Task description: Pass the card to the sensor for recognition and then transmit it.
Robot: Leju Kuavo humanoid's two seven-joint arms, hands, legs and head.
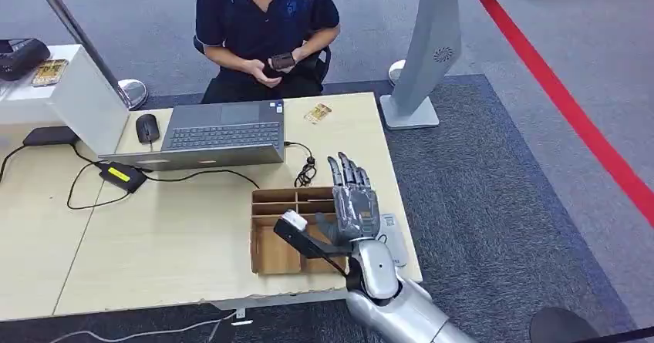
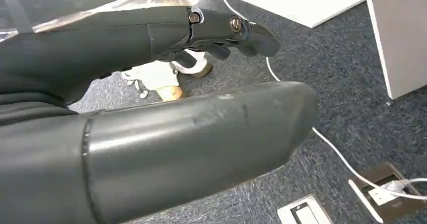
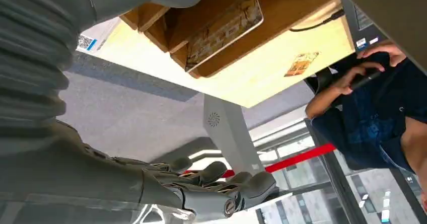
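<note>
While the right hand point(image 1: 353, 204) hovers over the right end of a cardboard divider box point(image 1: 271, 254) on the table point(image 1: 177, 235), its fingers point(image 1: 345, 170) stretch nearly straight and slightly spread, holding nothing; the right wrist view shows the same hand point(image 3: 201, 191) with fingers extended and empty. One card point(image 3: 224, 30), with a brown patterned face, leans tilted inside a compartment of the box, seen from the right wrist view. A second card point(image 1: 318, 113) lies flat on the table near the far edge, just beside the right corner of the open laptop point(image 1: 220, 133). Left hand point(image 2: 151, 108) hangs low over grey carpet, fingers point(image 2: 221, 32) loosely bent with nothing in them; whether it counts as closed I cannot tell. A person in a dark shirt point(image 1: 262, 19) sits at the far side of the table, holding a small dark device in one hand. Black mouse point(image 1: 147, 128) sits left of the laptop; a black power brick point(image 1: 123, 176) with a yellow label and cables lies in front of it. A grey stand point(image 1: 428, 58) rises from the carpet beyond the table's right end.
</note>
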